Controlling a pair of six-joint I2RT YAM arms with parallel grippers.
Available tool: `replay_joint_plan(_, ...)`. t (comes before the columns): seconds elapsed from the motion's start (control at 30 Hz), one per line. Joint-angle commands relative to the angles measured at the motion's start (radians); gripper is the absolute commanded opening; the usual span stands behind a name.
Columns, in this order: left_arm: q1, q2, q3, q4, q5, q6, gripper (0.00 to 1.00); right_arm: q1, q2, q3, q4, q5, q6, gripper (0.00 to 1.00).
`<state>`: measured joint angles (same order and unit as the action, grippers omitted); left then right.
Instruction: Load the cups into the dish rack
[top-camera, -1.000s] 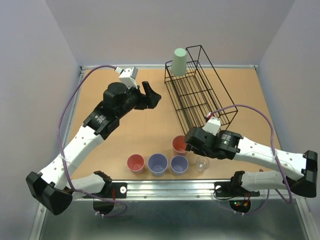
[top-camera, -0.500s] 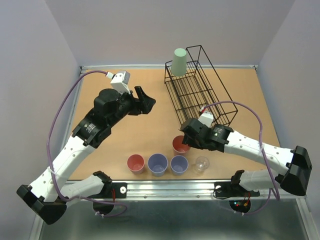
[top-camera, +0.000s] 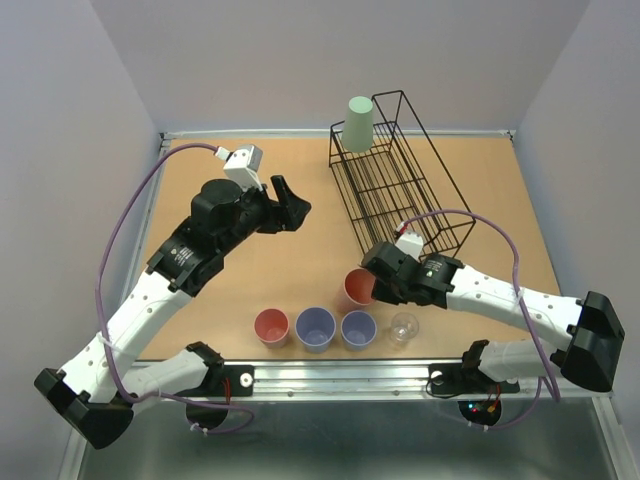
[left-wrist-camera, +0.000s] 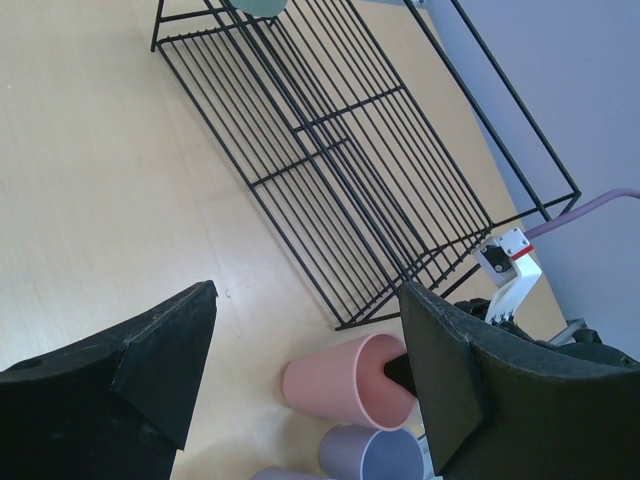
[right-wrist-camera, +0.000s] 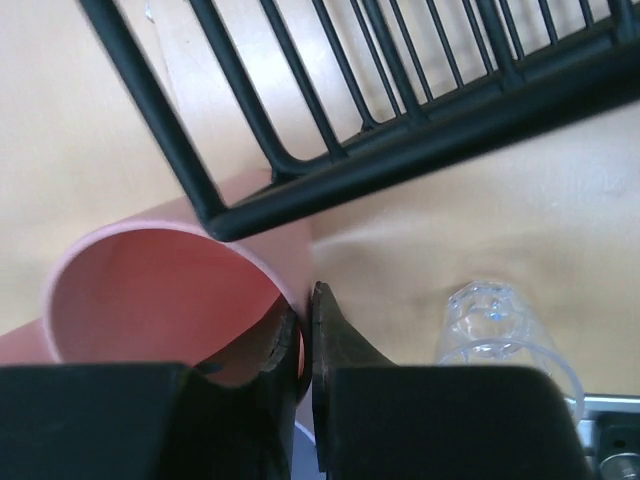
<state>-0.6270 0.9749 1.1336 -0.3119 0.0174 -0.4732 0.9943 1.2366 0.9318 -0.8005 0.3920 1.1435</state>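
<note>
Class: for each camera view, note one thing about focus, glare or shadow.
Top external: even light, faint shadows beneath the black wire dish rack. Left wrist: rack sharp, the open left tool a dark featureless mass. Right wrist: glints on the small clear plastic cup; near rack bars slightly soft.

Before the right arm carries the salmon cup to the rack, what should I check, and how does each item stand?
1. Right tool grips the salmon cup, one finger inside the rim, one outside: ok.
2. Cup lifted off the table: it is tilted, but its base is hidden: cannot tell.
3. Cup clear of the dish rack: a near-corner wire crosses the rim in the right wrist view: cannot tell.
4. Left tool open, empty, left of the rack: ok.
5. Room in the rack: only the pale green cup, upside down at the far end: ok.
6. Gap to the nearest lavender cup: narrow, cannot tell.
</note>
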Motion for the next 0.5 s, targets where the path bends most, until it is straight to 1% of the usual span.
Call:
replay_joint_plan(0.0,-0.005,0.004,0.006,0.031,-0.008,0.025,0.84,-0.002,-0.019,-0.002,0.043,-0.005,-0.004,0.03)
replay_joint_plan(0.03,-0.005,0.005,0.009,0.03,-0.01,0.028,0.84,0.0,-0.017,0.005,0.041,-0.005,-0.017,0.0)
replay_joint_plan(0.17,-0.004,0.036,0.037,0.004,-0.008,0.062,0.84,-0.002,-0.023,0.059,0.04,-0.001,-0.042,0.0)
replay_joint_plan(0.27,-0.004,0.068,0.1,-0.051,-0.01,0.074,0.86,0.0,-0.02,0.159,0.023,0.014,-0.062,0.0)
replay_joint_plan(0.3,-0.004,0.09,0.121,-0.067,-0.008,0.076,0.87,0.0,-0.017,0.189,0.017,0.024,-0.07,0.0)
replay_joint_plan(0.33,-0.002,0.097,0.167,-0.081,-0.037,0.065,0.99,-0.002,-0.014,0.22,-0.003,0.045,-0.083,0.01)
replay_joint_plan(0.37,0.001,0.11,0.193,-0.114,-0.033,0.062,0.99,-0.002,-0.006,0.295,-0.011,0.059,-0.093,0.0)
replay_joint_plan(0.47,0.024,0.154,0.305,-0.151,0.027,0.047,0.99,0.0,0.001,0.399,-0.023,0.108,-0.136,0.0)
